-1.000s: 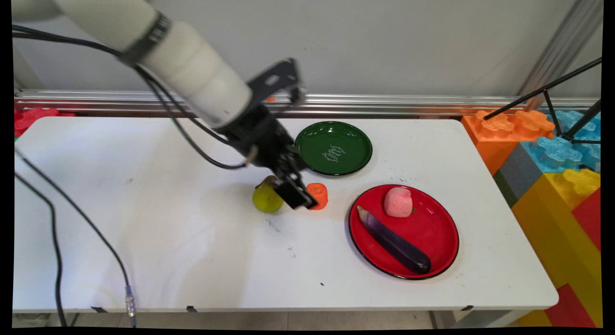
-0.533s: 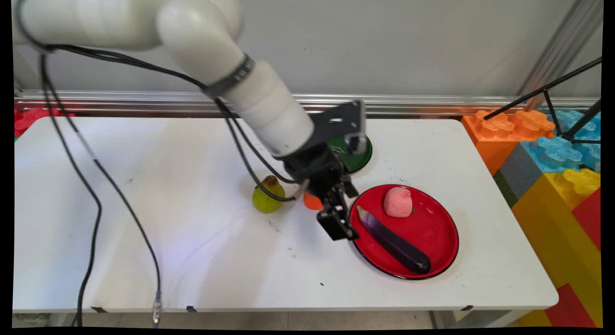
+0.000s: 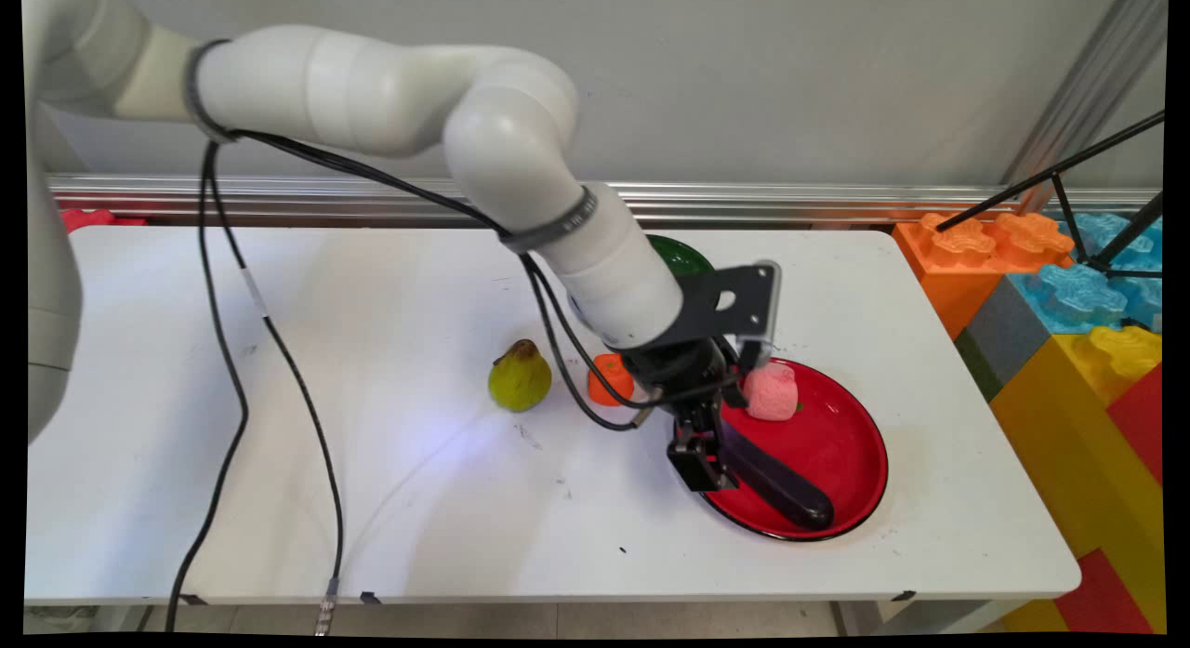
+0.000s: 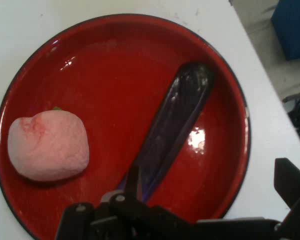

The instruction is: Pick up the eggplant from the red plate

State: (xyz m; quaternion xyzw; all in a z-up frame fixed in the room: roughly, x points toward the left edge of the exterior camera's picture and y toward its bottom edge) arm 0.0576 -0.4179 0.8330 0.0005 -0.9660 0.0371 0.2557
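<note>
White table (image 3: 372,499) is carrying a red plate (image 3: 846,443), which is holding a purple eggplant (image 3: 781,485) and a pink peach (image 3: 771,391). The gripper (image 3: 704,462), having swung over from the pear (image 3: 520,378), is now hovering above the eggplant's end with its fingers spread and nothing between them.

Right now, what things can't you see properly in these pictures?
- Dark green plate: main view, mostly behind the arm.
- Small orange toy: main view, partly behind cable and wrist.
- Long purple eggplant: stem end hidden by the black gripper in both views.
</note>
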